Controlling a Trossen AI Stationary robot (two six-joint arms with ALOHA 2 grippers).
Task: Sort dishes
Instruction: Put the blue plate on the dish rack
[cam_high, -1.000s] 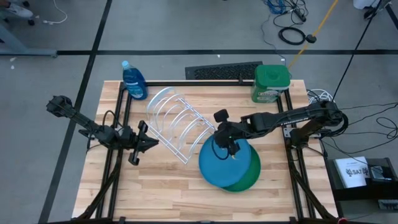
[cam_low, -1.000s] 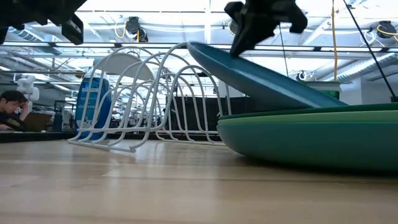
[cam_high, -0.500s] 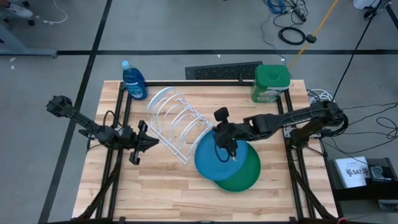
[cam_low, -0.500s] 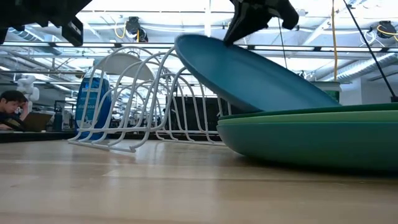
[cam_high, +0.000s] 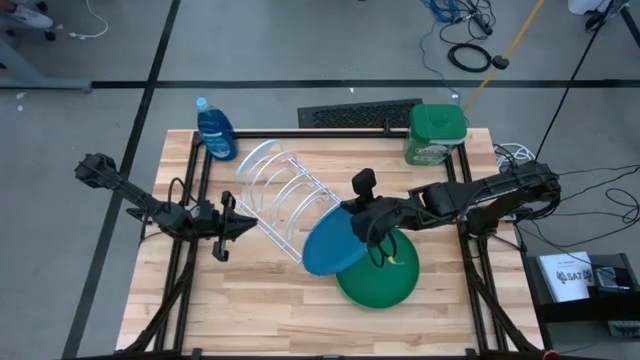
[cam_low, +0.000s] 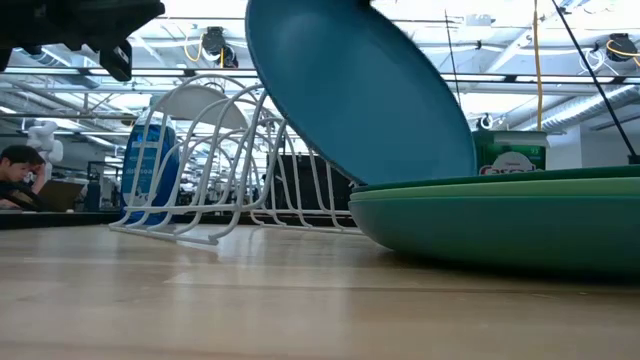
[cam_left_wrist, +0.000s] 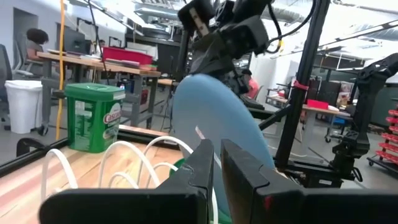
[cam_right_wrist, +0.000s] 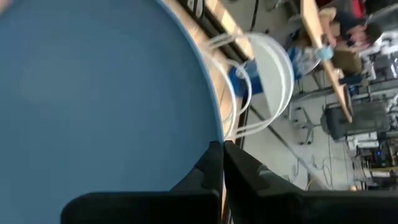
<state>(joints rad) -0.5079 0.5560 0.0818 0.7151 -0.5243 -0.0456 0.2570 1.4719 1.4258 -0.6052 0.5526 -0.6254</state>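
My right gripper (cam_high: 360, 220) is shut on the blue plate (cam_high: 333, 245), which stands steeply tilted beside the white wire rack (cam_high: 283, 195). In the low view the blue plate (cam_low: 350, 90) leans over a stack with a green plate (cam_low: 500, 186) on a teal one (cam_low: 500, 230). From above, only the stack's dark green top plate (cam_high: 385, 278) shows. Whether the blue plate's lower edge touches the stack, I cannot tell. My left gripper (cam_high: 240, 225) is shut and empty at the table's left, pointing toward the rack. My right gripper pinches the blue plate's rim (cam_right_wrist: 216, 138) between its two fingers, at the plate's raised edge. The fingers come from the table's right, slanting down. The plate is tipped up steeply, its held edge high and its opposite edge low by the green stack.
A blue bottle (cam_high: 215, 130) stands at the far left and a green-lidded tub (cam_high: 435, 133) at the far right. The rack's wire loops (cam_low: 230, 150) stand just left of the tilted plate. Bare wood lies near the front edge (cam_high: 260, 310).
My right gripper has risen and gone toward the rack, still shut on the blue plate's rim. The plate has tipped from a shallow lean on the green stack to a steep tilt and shifted left, uncovering more of the green plate. My left gripper has turned about its wrist.
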